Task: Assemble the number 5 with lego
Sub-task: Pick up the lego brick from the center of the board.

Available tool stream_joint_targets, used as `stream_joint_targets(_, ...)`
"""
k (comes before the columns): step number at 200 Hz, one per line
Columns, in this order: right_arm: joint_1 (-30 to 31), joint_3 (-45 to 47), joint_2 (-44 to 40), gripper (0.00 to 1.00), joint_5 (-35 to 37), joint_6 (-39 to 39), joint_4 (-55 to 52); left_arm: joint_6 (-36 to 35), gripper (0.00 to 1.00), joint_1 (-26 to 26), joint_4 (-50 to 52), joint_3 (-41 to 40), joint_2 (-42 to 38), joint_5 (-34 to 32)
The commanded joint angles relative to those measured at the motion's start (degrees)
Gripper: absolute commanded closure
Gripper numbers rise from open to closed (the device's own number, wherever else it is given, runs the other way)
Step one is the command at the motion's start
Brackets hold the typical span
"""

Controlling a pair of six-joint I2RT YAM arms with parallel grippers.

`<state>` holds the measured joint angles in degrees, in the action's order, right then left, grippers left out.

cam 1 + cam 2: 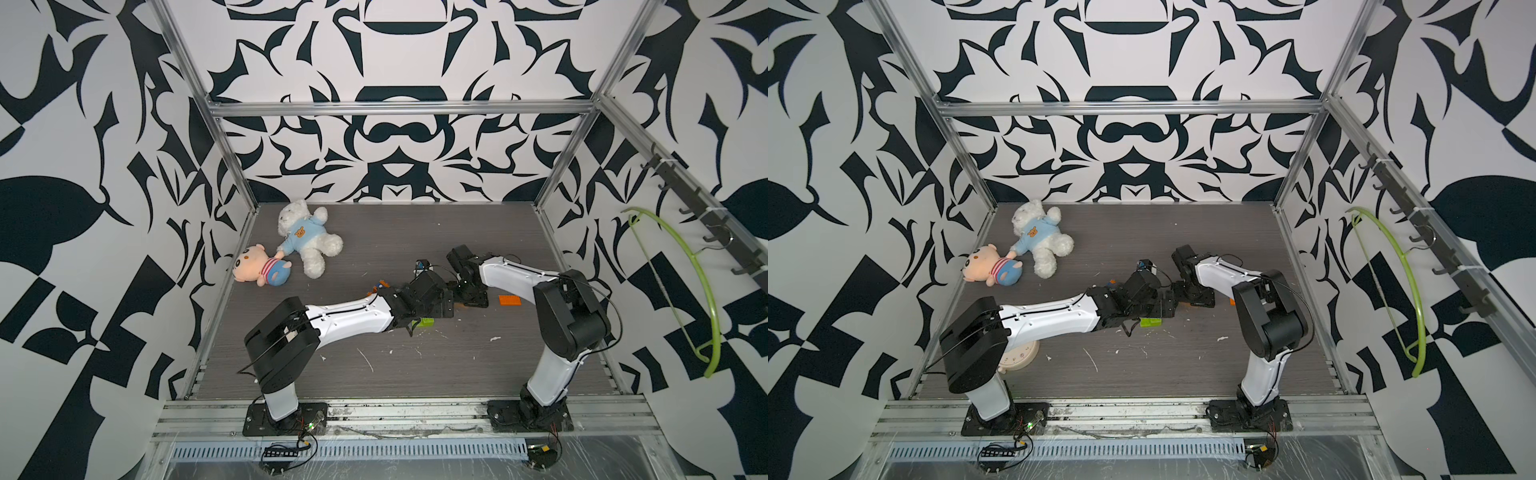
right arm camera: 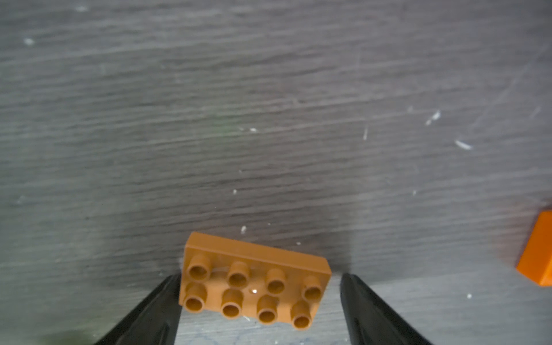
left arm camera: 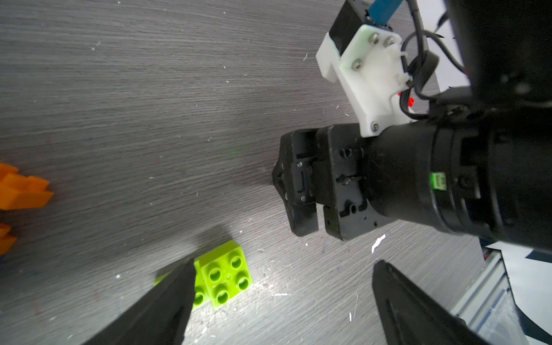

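The work is at the stage of handling single bricks. No figure 5 can be made out anywhere on the counter, so the build looks to be barely started.

The right gripper is down at the counter with its jaws released. They stand on either side of a brown eight-stud brick that lies flat, studs up and a little askew. One jaw is at the brick's end and the other stands clear of it, so nothing is gripped. An orange brick lies apart, on the side towards the right arm's base.

The left gripper is also spread wide and holds nothing. A lime green brick lies on the counter just beside one jaw, which partly hides it.

If the brown brick is to be picked up, the next move is probably to square the jaws to its ends and close them evenly, because a skewed grip could spin it. The two wrists are crowded close together, so the left arm should hold off or move carefully. Bricks must then be seated stud to socket.
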<state>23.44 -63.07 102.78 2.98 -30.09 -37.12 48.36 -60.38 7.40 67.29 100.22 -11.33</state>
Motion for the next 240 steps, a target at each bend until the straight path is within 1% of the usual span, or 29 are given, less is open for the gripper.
stream_joint_targets(1,-0.07,0.42,-1.87,0.12,1.01,-5.89,-0.05,0.20,0.01,0.26,-0.63,0.04,-1.34,-0.25)
stream_joint_targets(21,-0.09,1.27,-2.08,0.14,-0.14,-9.46,1.11,0.31,0.01,0.26,-0.63,-0.07,-1.28,-0.20)
stream_joint_targets(52,-0.11,1.98,-2.15,0.16,1.22,-12.76,1.80,0.55,0.01,0.26,-0.89,-0.11,-1.21,0.03)
stream_joint_targets(69,-0.11,2.15,-2.27,0.19,1.27,-12.18,2.81,0.49,0.01,0.26,-0.89,-0.05,-1.14,0.23)
stream_joint_targets(82,-0.15,2.24,-2.44,0.18,1.11,-10.55,3.88,0.41,0.01,0.26,-0.89,0.03,-1.04,0.26)
stream_joint_targets(107,-0.28,-0.17,-0.55,0.18,1.02,-7.91,2.14,0.35,0.01,0.24,-0.81,0.38,-0.73,0.62)
stream_joint_targets(121,-0.24,-0.30,-0.08,0.18,0.75,-7.71,2.08,0.39,0.01,0.26,-0.81,0.45,-0.64,0.53)
stream_joint_targets(132,-0.25,0.04,-0.25,0.15,0.49,-7.32,2.75,0.37,0.01,0.26,-0.81,0.48,-0.57,0.56)
stream_joint_targets(173,-0.32,-0.26,-0.93,0.14,1.59,-7.05,2.93,0.33,0.01,0.26,-0.81,0.56,-0.38,0.67)
stream_joint_targets(212,-0.39,-0.13,-0.49,0.16,1.84,-6.75,3.72,0.29,0.01,0.26,-0.79,0.74,-0.11,1.01)
stream_joint_targets(230,-0.59,-0.27,-0.43,0.19,1.59,-6.74,3.88,0.31,0.01,0.26,-0.72,0.70,-0.13,1.05)
stream_joint_targets(240,-0.60,-0.29,-0.48,0.22,1.33,-6.62,3.99,0.33,0.01,0.26,-0.72,0.64,-0.19,0.99)
